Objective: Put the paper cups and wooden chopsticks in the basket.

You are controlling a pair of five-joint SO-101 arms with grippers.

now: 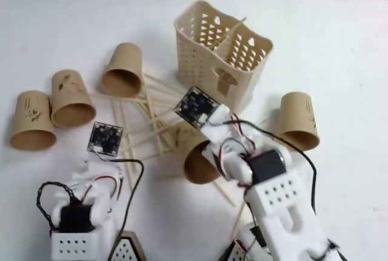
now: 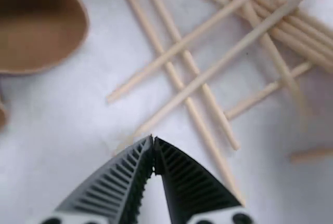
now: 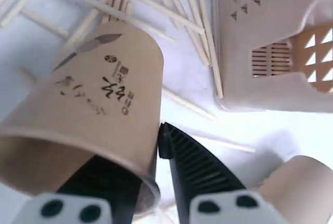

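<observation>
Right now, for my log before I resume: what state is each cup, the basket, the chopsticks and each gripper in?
Left gripper: shut, empty.
Right gripper: shut, gripping.
Held cup: tipped over, pinched at the rim.
Basket: upright, no cups inside.
Loose cups: four, on their sides, outside the basket.
Chopsticks: scattered, crossing each other.

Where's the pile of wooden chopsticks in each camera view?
High view: chopsticks mid-table, beside the basket.
Left wrist view: chopsticks scattered beyond the shut left gripper.
Right wrist view: chopsticks behind the gripped cup, beside the basket.
Shared landmark: the basket, high and right wrist views.
</observation>
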